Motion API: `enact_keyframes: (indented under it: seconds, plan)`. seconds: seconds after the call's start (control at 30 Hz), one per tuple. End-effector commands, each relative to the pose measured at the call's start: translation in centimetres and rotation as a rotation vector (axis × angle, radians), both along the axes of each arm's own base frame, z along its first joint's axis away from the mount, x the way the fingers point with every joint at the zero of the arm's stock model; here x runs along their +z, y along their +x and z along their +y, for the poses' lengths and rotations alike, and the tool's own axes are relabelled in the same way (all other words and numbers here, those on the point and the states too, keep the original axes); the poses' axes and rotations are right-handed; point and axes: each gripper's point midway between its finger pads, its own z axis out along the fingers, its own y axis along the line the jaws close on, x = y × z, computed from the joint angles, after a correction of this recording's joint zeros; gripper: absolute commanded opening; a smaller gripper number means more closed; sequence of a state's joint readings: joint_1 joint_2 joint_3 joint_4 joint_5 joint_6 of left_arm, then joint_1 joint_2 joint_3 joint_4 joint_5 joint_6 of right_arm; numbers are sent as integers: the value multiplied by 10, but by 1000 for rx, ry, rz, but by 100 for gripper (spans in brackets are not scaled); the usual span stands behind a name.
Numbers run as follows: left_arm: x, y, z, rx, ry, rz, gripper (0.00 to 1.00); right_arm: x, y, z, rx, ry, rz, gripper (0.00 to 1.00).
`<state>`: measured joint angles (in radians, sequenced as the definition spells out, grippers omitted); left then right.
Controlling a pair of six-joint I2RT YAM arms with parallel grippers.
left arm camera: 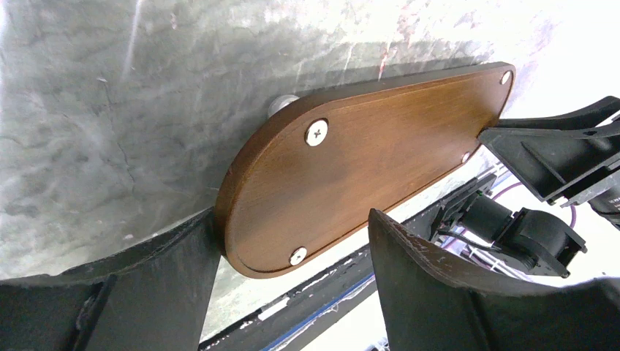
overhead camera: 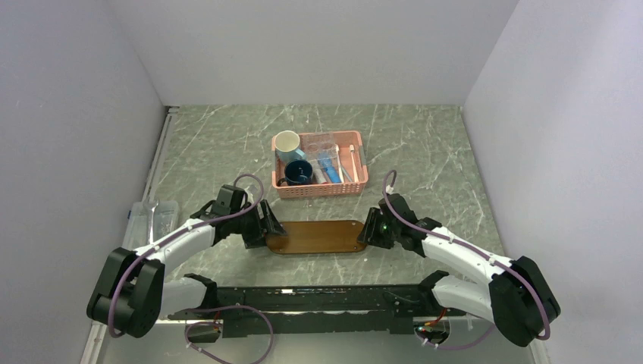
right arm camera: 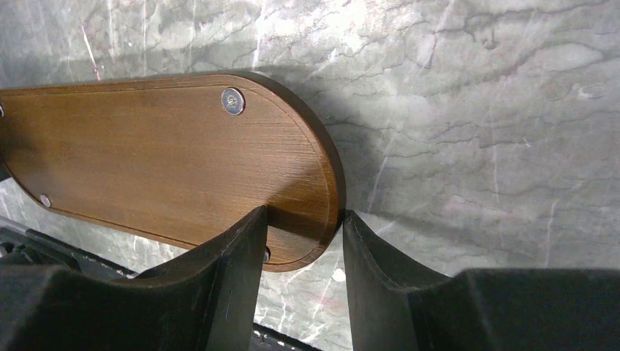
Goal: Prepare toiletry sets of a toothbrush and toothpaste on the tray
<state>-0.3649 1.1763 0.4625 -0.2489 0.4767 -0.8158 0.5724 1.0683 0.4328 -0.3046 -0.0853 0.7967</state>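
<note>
The tray [overhead camera: 315, 236] is lying flat on the marble table [right arm camera: 475, 110], with nothing being carried on it.

Its right end is being pinched by the right gripper [right arm camera: 303, 219]. One finger [right arm camera: 234, 263] is being pressed onto the top face just inside the rim, the other [right arm camera: 373, 270] against the outer edge.

Its left end is being straddled by the left gripper [left arm camera: 292, 219], jaws spread. One finger [left arm camera: 183, 278] is touching the rounded end and the other [left arm camera: 424, 278] is standing just off the near edge. No squeeze is being seen there yet.

The toothbrush [overhead camera: 352, 161] and toothpaste [overhead camera: 330, 168] stock is being kept in the pink basket [overhead camera: 318, 189] just beyond the tray's far long edge, alongside two mugs [overhead camera: 286, 142]. No set is laid on the tray yet.

Handling, as judged:
- **Tray:** It is being read as stiff wood, fairly light, and glossy, so probably slippery under hard pads. The thin rim is offering little bite. Hold is best taken at both rounded ends together, kept level and clear of the screws [left arm camera: 316, 132]. A one-ended grip is being judged likely to let it pivot or slide.
- **Brushes:** Light, thin, stiff and apt to roll, they are best taken mid-handle.
- **Tubes:** Flat and soft, they are best pinched lightly across the flat faces.
</note>
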Motion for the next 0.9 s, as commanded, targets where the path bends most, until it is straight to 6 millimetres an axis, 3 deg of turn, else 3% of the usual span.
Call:
enact_keyframes:
  seconds: [0.0, 0.23, 0.47, 0.7, 0.87]
  plan:
    - [16, 18, -6, -41, -45, -70, 76, 15, 12, 15, 3, 41, -40, 45]
    - [6, 14, -5, -51, -42, -52, 76, 20, 16, 9, -16, -3, -56, 48]
    - [10, 19, 2, -40, 9, -77, 86, 25, 19, -5, -38, -85, -70, 58]
    - [15, 30, 27, 29, 165, -104, 92, 52, 36, -14, -49, -158, -139, 61]
    - [36, 38, 33, 60, 196, -164, 94, 80, 56, -4, -27, -161, -195, 61]
